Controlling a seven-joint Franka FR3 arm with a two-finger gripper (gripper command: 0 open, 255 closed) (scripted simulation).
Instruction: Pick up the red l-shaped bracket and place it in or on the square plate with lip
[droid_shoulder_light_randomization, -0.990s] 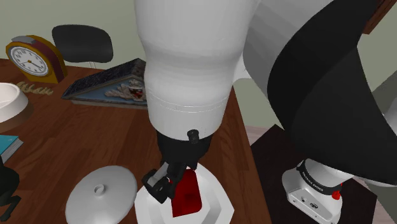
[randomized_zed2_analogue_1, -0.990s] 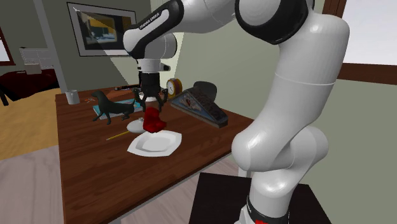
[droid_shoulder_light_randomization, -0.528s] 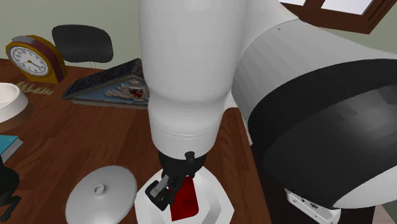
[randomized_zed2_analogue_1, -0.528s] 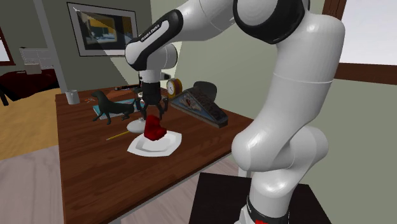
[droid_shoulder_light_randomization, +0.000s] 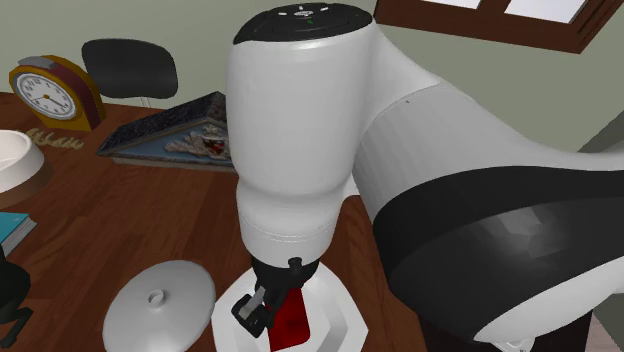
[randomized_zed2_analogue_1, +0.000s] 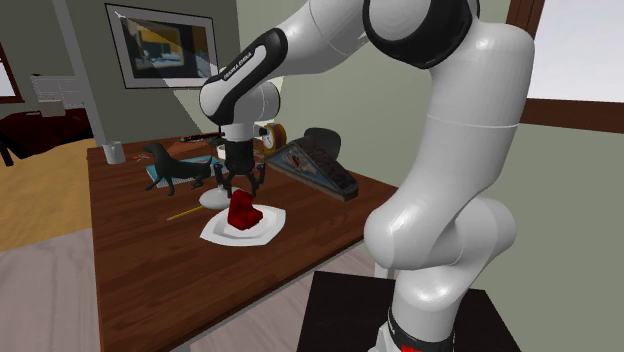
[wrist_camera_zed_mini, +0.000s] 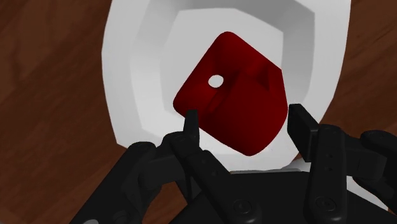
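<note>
The black gripper (wrist_camera_zed_mini: 245, 124) is seen with its fingers spread apart, clasping the bracket. Between them the red L-shaped bracket (wrist_camera_zed_mini: 235, 95) is held over the white lipped plate (wrist_camera_zed_mini: 133, 70), which is set on the dark brown worktop (wrist_camera_zed_mini: 51, 76). A white lid (droid_shoulder_light_randomization: 160, 300) is seen just beside the plate. The placing step is judged not yet finished; next, lowering the bracket onto the plate and opening the fingers is called for.

Bracket (wrist_camera_zed_mini: 242, 108) held over plate (wrist_camera_zed_mini: 121, 83), lid (droid_shoulder_light_randomization: 160, 305) beside.
</note>
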